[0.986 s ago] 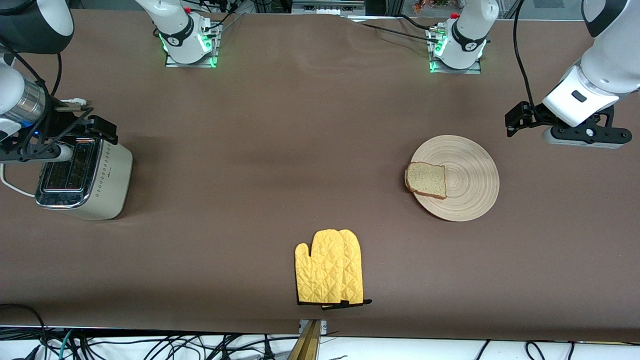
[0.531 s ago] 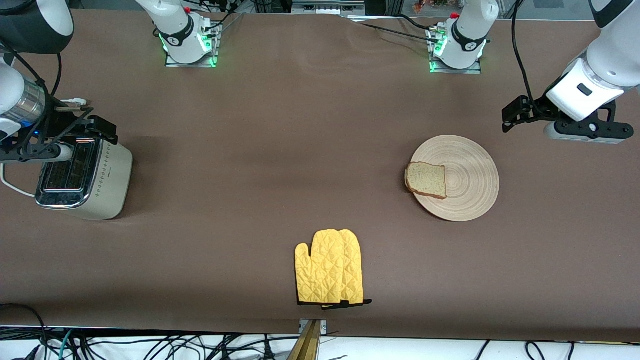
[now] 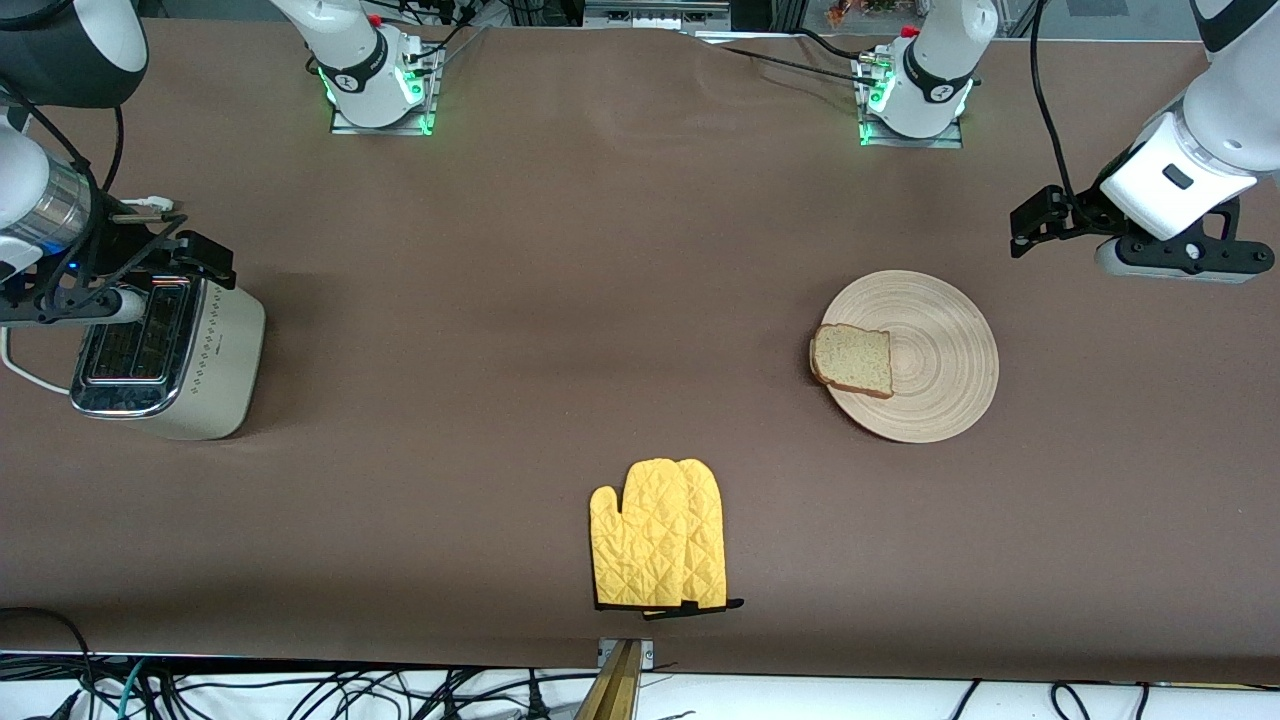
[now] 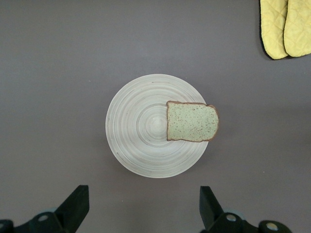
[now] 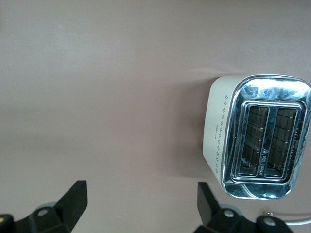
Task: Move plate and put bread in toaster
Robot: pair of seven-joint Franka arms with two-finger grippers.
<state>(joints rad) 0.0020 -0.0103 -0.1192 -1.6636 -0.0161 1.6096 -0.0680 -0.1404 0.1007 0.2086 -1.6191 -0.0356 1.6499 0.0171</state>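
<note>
The pale wooden plate (image 3: 945, 360) lies on the table toward the left arm's end. The bread (image 3: 852, 360) lies flat on it and overhangs the rim on the side toward the right arm's end. My left gripper (image 3: 1175, 260) hangs open and empty over bare table beside the plate. In the left wrist view the plate (image 4: 136, 126) and bread (image 4: 192, 121) lie past my open left gripper (image 4: 143, 206). The cream toaster (image 3: 165, 360) stands at the right arm's end. My right gripper (image 3: 60, 305) is above it, open and empty (image 5: 141, 201), with the toaster (image 5: 262, 136) and its two empty slots beside it.
A yellow quilted oven mitt (image 3: 660, 535) lies near the table's front edge at the middle; it also shows in the left wrist view (image 4: 284, 26). The toaster's white cord (image 3: 20, 370) trails off at the right arm's end.
My left gripper has shifted a little, higher in the front view and slightly toward the left arm's end. The right arm, plate, bread and toaster have not moved.
</note>
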